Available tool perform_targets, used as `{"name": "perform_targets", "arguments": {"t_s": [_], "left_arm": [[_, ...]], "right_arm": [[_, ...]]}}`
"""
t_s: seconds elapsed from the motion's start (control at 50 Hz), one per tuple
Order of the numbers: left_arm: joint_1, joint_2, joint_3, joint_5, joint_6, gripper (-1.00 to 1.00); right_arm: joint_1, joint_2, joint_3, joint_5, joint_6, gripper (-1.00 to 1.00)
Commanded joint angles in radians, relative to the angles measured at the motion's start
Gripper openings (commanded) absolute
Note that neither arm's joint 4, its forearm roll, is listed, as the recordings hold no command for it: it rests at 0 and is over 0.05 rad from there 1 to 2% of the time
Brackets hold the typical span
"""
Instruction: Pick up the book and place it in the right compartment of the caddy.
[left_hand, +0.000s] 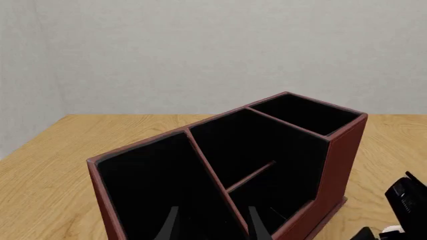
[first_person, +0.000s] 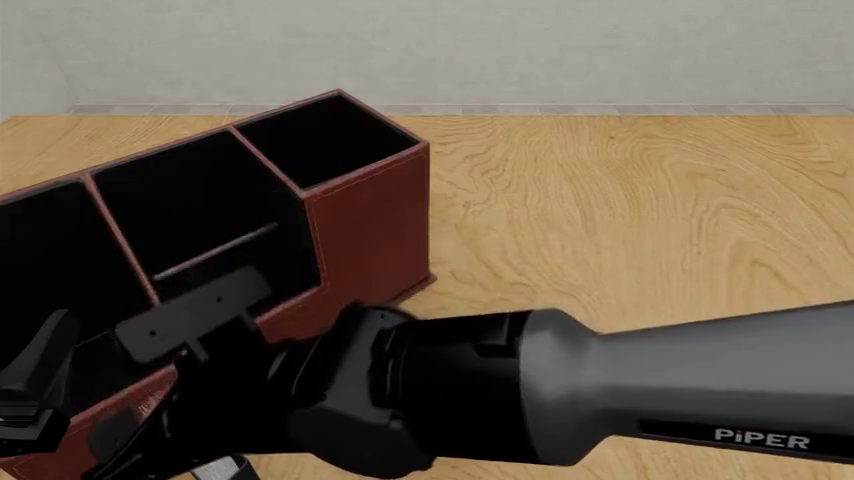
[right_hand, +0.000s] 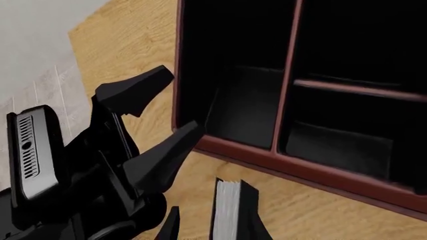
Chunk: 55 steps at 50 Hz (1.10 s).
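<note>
- The book (right_hand: 229, 207) stands on edge between the jaws of the right gripper (right_hand: 217, 222); its speckled page edge faces the right wrist camera and its black cover lies against one finger. The jaws are still open around it, though only the finger roots show.
- The book sits low, in front of the caddy (first_person: 380, 215), near the stepped front wall by the left and middle sections. Whether it rests on the table (first_person: 641, 200) or is lifted clear cannot be told.
- The right compartment (first_person: 327, 140) is the far narrow end section, up and to the right of the book in the front view. In my judgement the coming move is a grasp, a lift above the full-height wall, then a carry along the caddy's length.
- The book's long axis must stay upright to enter that narrow slot.
- The left gripper (right_hand: 150, 130) hangs just beside the book, jaws spread and empty, above the caddy's left section; a collision risk during the lift.
- The right arm is plainly the nearer one.
</note>
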Motion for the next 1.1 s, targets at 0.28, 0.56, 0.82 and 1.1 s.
{"name": "perform_targets", "arguments": {"t_s": [0.28, 0.56, 0.82, 1.1], "left_arm": [[0.0, 0.0, 0.0, 0.0, 0.0, 1.0], [0.0, 0.0, 0.0, 0.0, 0.0, 1.0], [0.0, 0.0, 0.0, 0.0, 0.0, 1.0], [0.0, 0.0, 0.0, 0.0, 0.0, 1.0]], "right_arm": [[-0.001, 0.021, 0.022, -0.012, 0.007, 1.0], [-0.012, 0.026, 0.047, -0.026, 0.012, 1.0], [-0.009, 0.042, 0.057, -0.04, 0.025, 1.0], [-0.006, 0.052, 0.07, -0.051, 0.038, 1.0]]}}
